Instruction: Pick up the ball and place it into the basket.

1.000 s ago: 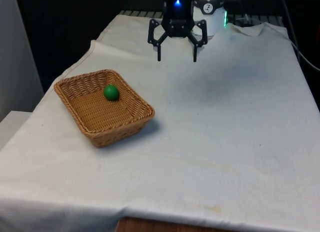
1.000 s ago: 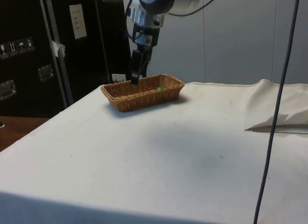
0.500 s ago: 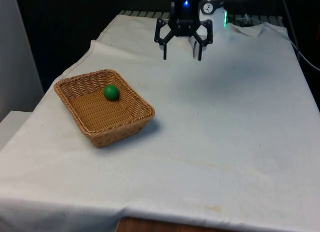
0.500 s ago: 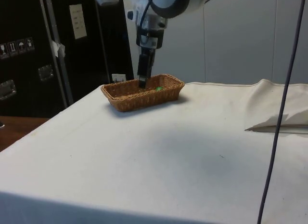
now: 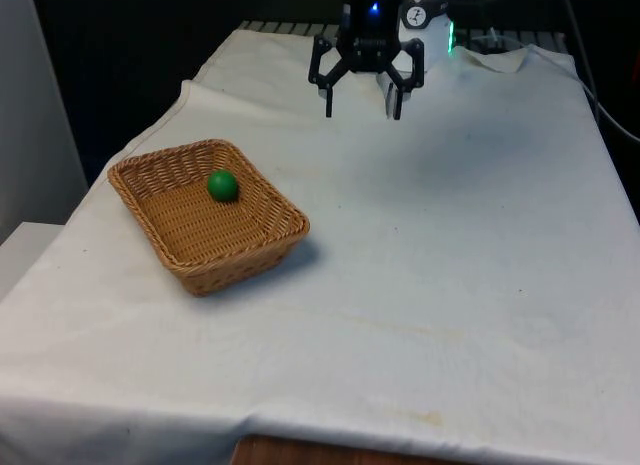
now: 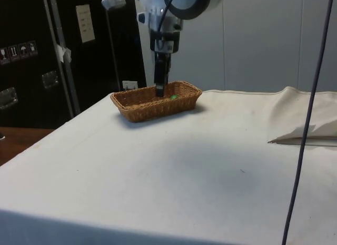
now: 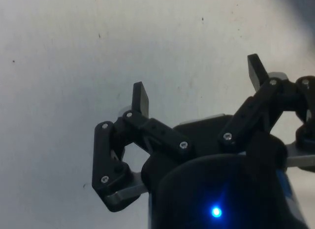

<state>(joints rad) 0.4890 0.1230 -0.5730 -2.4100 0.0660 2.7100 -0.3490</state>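
A green ball (image 5: 222,185) lies inside the woven wicker basket (image 5: 160,165) at the front view's left; in the side view the ball (image 6: 173,97) peeks over the basket's rim (image 6: 138,104). My black gripper (image 5: 362,113) hangs open and empty above the cloth near the table's far end, well away from the basket toward the front view's right. In the side view the gripper (image 6: 159,91) points straight down in front of the basket. The wrist view has the spread fingers (image 7: 141,98) over bare white cloth.
The white cloth (image 5: 450,245) covers the whole table. A folded ridge of cloth (image 6: 305,130) lies at the side view's right, and a thin cable (image 6: 300,150) hangs in front of that view. Dark cabinets stand behind the basket.
The gripper shifted slightly toward the front view's right, staying open. The ball rests in the same place in the basket.
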